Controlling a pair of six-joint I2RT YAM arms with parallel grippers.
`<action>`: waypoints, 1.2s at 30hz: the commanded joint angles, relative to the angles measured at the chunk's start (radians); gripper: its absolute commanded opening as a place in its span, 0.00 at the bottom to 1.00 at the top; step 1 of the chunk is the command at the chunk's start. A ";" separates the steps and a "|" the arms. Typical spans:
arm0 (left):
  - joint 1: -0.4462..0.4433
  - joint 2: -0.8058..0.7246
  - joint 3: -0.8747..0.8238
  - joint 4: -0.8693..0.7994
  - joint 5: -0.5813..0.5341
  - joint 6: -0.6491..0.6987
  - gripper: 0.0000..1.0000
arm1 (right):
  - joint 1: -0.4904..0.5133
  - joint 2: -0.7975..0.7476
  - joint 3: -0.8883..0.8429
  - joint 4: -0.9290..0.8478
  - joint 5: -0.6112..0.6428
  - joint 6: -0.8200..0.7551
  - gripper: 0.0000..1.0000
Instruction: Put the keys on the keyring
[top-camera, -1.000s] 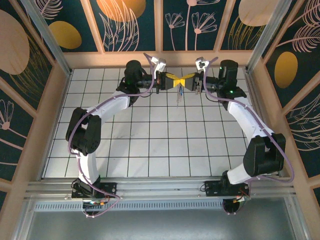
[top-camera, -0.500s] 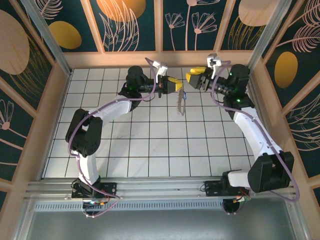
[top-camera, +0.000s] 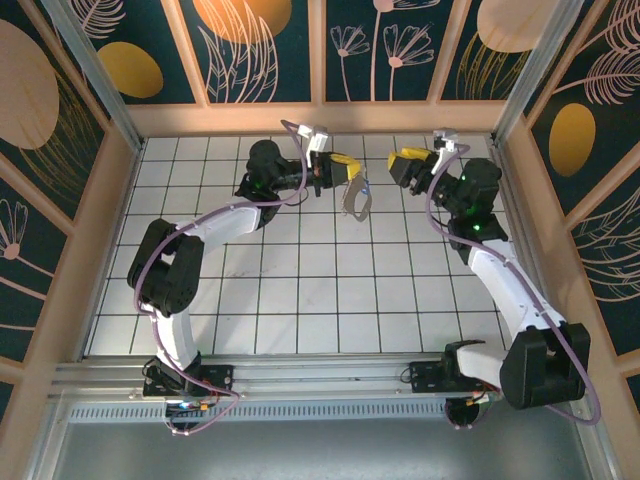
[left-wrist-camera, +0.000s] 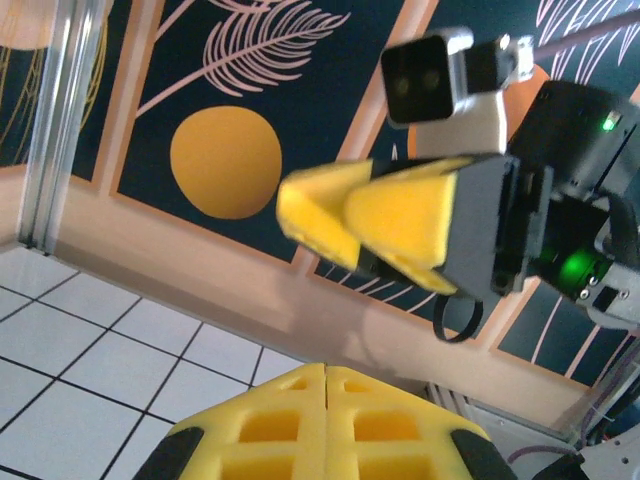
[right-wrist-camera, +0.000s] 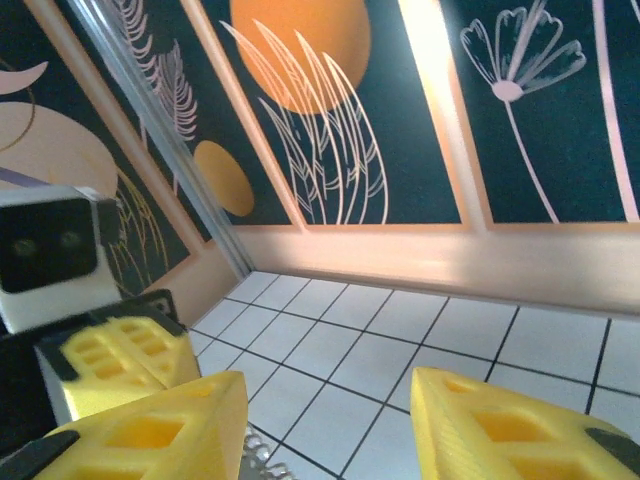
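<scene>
The keyring (top-camera: 357, 204), a beige bumpy loop, hangs in the air from the tip of my left gripper (top-camera: 352, 172), which is shut on its upper end. In the left wrist view the left gripper (left-wrist-camera: 325, 372) has its yellow pads pressed flat together. My right gripper (top-camera: 403, 162) stands about a tile to the right of the loop, open and holding nothing. The right wrist view shows the right gripper (right-wrist-camera: 325, 420) with a wide gap, and a bit of the keyring (right-wrist-camera: 262, 462) at the bottom edge. I can make out a small blue key head on the right side of the loop.
Both grippers are raised over the far middle of the white tiled floor (top-camera: 300, 280), close to the beige back wall (top-camera: 320, 118). Side walls and metal posts (top-camera: 90, 70) close in the workspace. Purple cables (top-camera: 200, 225) run along both arms.
The right gripper has let go, opened and drawn back to the right. The left gripper keeps hold of the keyring, which now dangles as a loop beneath it.
</scene>
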 joint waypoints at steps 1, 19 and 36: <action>0.001 -0.051 -0.007 0.110 -0.028 -0.032 0.00 | -0.008 -0.038 -0.056 0.103 0.060 0.043 0.47; 0.001 -0.019 0.001 0.231 -0.026 -0.128 0.00 | 0.088 -0.092 -0.340 0.227 0.168 0.056 0.47; 0.002 -0.009 0.002 0.264 -0.016 -0.162 0.00 | 0.206 -0.077 -0.318 0.234 0.248 -0.033 0.45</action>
